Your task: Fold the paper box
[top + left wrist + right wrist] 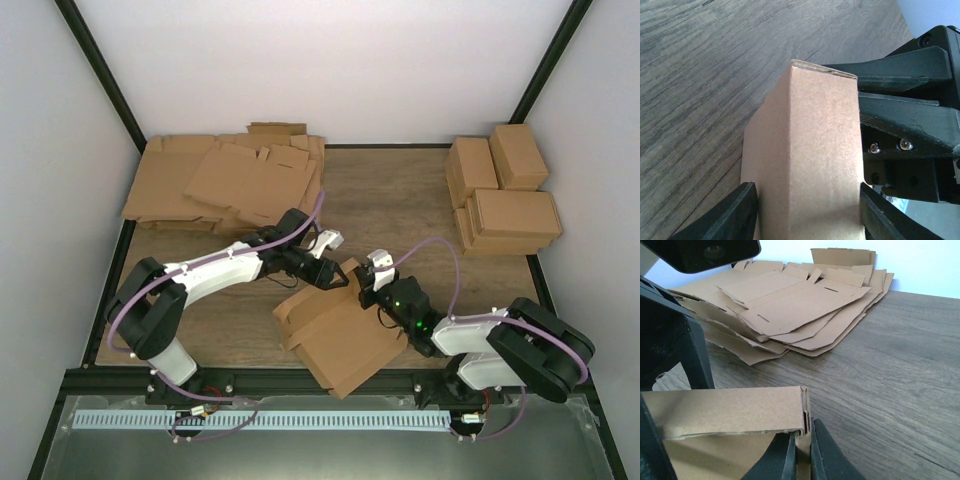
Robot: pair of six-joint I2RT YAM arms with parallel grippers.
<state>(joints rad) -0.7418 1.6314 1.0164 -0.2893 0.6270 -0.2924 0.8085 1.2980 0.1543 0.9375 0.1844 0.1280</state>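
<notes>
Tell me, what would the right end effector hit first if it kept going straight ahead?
The right end effector is pinched shut on a flap of the paper box, so it would push that first. Beyond lies bare table, then probably the heap of flat cardboard sheets; depth is unclear.

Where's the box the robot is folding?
In the top view the paper box lies at the front middle of the table, held by the right gripper.
</notes>
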